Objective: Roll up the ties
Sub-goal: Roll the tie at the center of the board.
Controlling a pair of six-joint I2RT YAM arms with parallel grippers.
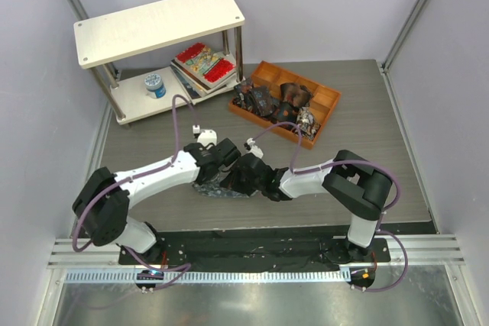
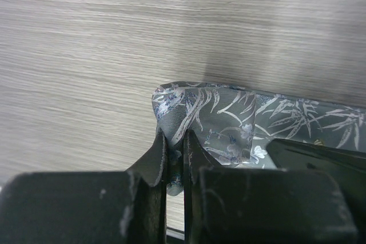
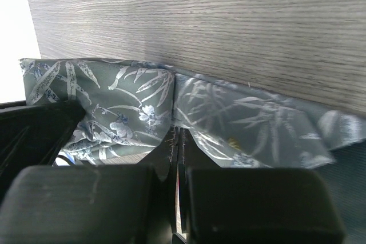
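A long grey-blue tie [image 1: 208, 187] with a pale leaf print lies bunched on the table between the two arms. My left gripper [image 2: 175, 138] is shut on a folded corner of the tie [image 2: 229, 112], and a nub of fabric shows between its fingers. My right gripper [image 3: 175, 132] is shut with its tips at a crease of the tie [image 3: 126, 95], pinching the cloth there. From above, the left gripper [image 1: 228, 159] and the right gripper [image 1: 244, 170] almost touch and hide most of the tie. Several small dark rolled ties [image 1: 263, 101] sit in the orange tray.
The orange tray [image 1: 325, 112] stands at the back, right of centre. A white two-level shelf [image 1: 157, 24] at the back left holds red-patterned books [image 1: 205, 62] and a blue-and-white roll [image 1: 155, 84]. Grey walls close in both sides.
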